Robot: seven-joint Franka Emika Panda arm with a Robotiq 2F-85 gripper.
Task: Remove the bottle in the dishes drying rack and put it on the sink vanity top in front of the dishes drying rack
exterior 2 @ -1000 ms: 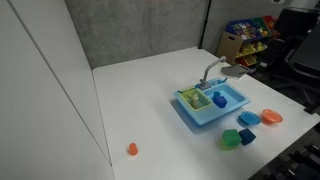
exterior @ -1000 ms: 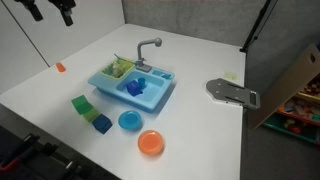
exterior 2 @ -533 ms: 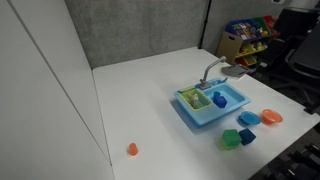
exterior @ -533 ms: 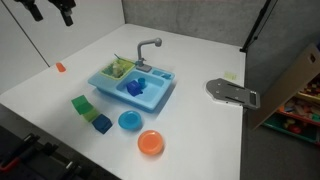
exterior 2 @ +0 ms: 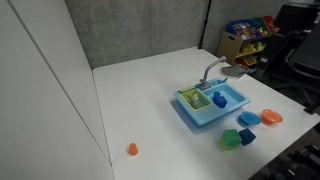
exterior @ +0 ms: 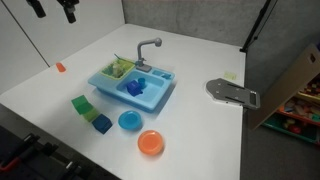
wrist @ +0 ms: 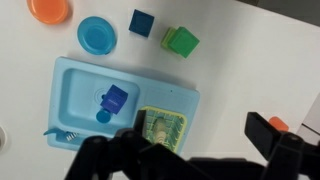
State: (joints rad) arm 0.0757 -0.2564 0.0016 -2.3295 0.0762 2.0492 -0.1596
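The light-green dishes drying rack (exterior: 120,68) sits in the left part of the light-blue toy sink's vanity top (exterior: 152,100). It also shows in an exterior view (exterior 2: 194,99) and the wrist view (wrist: 163,129). A pale bottle (wrist: 158,126) lies inside the rack. My gripper (wrist: 196,140) is open and empty, high above the table, with the rack under its left finger. In an exterior view only its dark tips (exterior: 68,9) show at the top edge, far from the sink.
A grey faucet (exterior: 148,47) stands behind the basin, which holds a dark-blue block (exterior: 135,87). Green and blue blocks (exterior: 81,103), a blue plate (exterior: 129,120) and an orange plate (exterior: 151,143) lie in front. A small orange piece (exterior: 60,67) and a grey object (exterior: 232,92) lie apart.
The gripper tips at the top edge have shifted slightly up. Nothing on the table has moved.
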